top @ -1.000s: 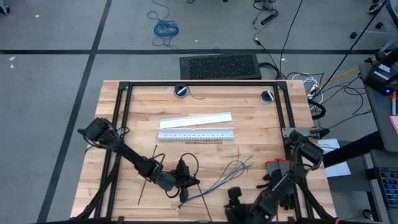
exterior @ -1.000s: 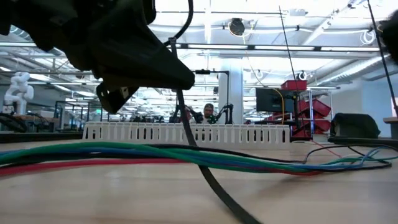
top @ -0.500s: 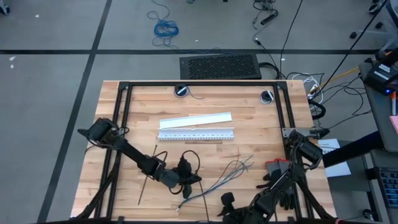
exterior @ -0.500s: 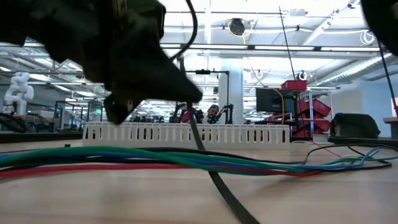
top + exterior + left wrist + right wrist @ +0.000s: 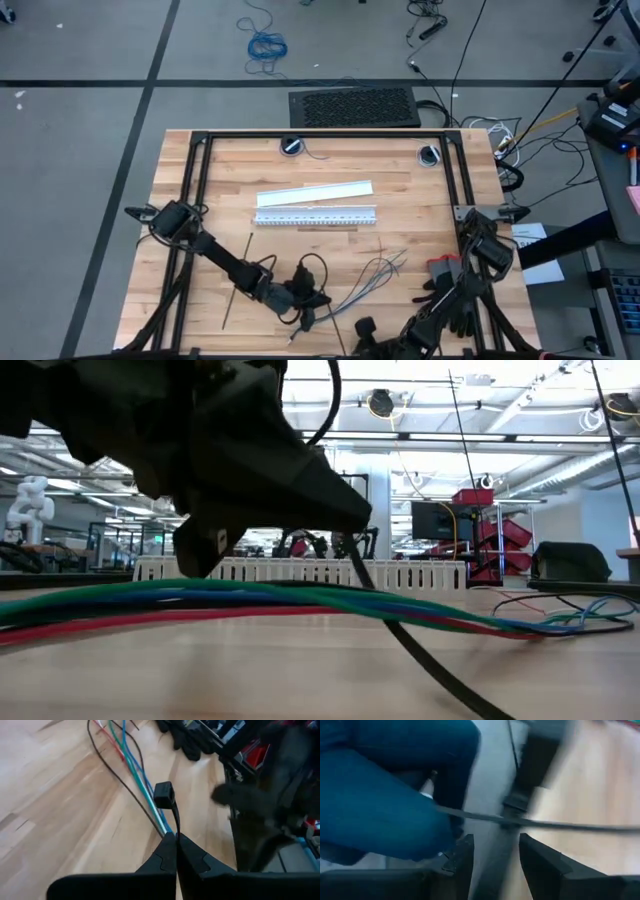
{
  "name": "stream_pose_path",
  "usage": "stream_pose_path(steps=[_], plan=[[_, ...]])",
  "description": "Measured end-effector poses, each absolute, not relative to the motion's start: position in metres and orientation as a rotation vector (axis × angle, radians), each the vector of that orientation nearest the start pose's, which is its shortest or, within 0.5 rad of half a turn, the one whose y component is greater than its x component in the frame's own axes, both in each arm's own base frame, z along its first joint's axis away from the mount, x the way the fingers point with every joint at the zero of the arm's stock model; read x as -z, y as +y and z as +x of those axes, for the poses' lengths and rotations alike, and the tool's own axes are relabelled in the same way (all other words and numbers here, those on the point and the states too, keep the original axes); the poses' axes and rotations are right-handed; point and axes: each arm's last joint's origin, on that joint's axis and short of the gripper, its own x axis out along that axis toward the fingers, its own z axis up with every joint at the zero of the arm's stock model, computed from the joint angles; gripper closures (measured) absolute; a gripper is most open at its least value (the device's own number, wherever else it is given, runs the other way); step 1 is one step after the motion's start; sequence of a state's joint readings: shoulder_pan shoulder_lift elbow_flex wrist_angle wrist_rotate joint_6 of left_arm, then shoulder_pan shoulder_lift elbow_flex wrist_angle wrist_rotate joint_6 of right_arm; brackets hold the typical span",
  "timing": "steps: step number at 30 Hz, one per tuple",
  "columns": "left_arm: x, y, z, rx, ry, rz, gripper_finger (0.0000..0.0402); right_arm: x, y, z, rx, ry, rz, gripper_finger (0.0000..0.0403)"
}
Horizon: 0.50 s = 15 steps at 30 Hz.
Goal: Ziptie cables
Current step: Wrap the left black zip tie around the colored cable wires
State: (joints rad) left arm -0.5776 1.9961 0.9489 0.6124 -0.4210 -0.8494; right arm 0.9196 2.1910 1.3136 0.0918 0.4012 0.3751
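The cables (image 5: pixel 365 275), thin blue, green, red and grey wires, lie fanned on the table at the near middle; they also show in the low view (image 5: pixel 200 600) and the left wrist view (image 5: pixel 140 780). My left gripper (image 5: pixel 305 300) hovers at their near-left end, shut on a black ziptie (image 5: pixel 172 817). A second ziptie (image 5: pixel 238 280) lies flat to its left. My right gripper (image 5: pixel 362 330) stands open at the near edge; a thin dark strip (image 5: pixel 545 824) crosses beyond its fingers. My left gripper pinches the ziptie's strip (image 5: pixel 175 832) between its two shut fingertips, a short way below the square head (image 5: pixel 163 795). The head sticks out past the fingertips, over the cables. Behind the fingers the strip curves down onto the table (image 5: pixel 430 660).
A plain white strip (image 5: pixel 315 192) and a white slotted strip (image 5: pixel 316 216) lie across the table's middle. Black gloves (image 5: pixel 455 300) lie near right. A person's blue trouser leg (image 5: pixel 385 805) shows beyond the near edge. The black frame (image 5: pixel 190 210) borders the table.
My left gripper has sunk and gone toward the table's right and near edges, over the cables' near end, carrying the ziptie with it. My right gripper has tipped further down and shifted a little toward the left along the near edge.
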Motion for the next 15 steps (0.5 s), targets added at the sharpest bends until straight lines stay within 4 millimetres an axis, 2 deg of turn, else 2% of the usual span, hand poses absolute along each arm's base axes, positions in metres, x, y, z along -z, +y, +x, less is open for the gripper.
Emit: stream_pose_path(steps=[3,6,15], plan=[[-0.122,-0.203,0.332,-0.029,0.437,-0.621,0.0402,-0.098,0.355,0.274,-0.381,0.663,-0.151,0.0257],[-0.12,-0.203,0.331,-0.031,0.443,-0.617,0.0402,-0.098,0.354,0.273,-0.361,0.645,-0.212,0.0257],[-0.12,-0.204,0.331,-0.028,0.443,-0.604,0.0402,-0.096,0.34,0.294,-0.356,0.61,-0.318,0.0257]])
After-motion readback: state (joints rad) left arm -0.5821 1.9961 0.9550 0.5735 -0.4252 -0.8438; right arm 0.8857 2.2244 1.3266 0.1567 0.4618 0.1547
